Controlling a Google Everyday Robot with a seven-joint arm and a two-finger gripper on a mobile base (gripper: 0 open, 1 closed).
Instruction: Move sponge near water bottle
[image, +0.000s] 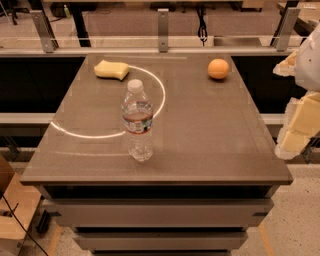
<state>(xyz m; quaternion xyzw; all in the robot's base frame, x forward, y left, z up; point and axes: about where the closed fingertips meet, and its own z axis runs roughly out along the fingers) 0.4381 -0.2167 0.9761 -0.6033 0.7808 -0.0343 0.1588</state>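
The pale yellow sponge (111, 69) lies flat at the far left of the table top. The clear water bottle (137, 122) with a white cap and a reddish-brown label stands upright near the middle front, well apart from the sponge. My gripper (284, 107) hangs at the right edge of the view, beside the table's right side and above floor level. Its tan fingers (301, 119) stand apart and hold nothing. It is far from both the sponge and the bottle.
A round orange fruit (218, 69) sits at the far right of the grey table (210, 140). A bright ring of reflected light curves across the top. A railing with metal posts (163, 30) runs behind the table. Drawers show below its front edge.
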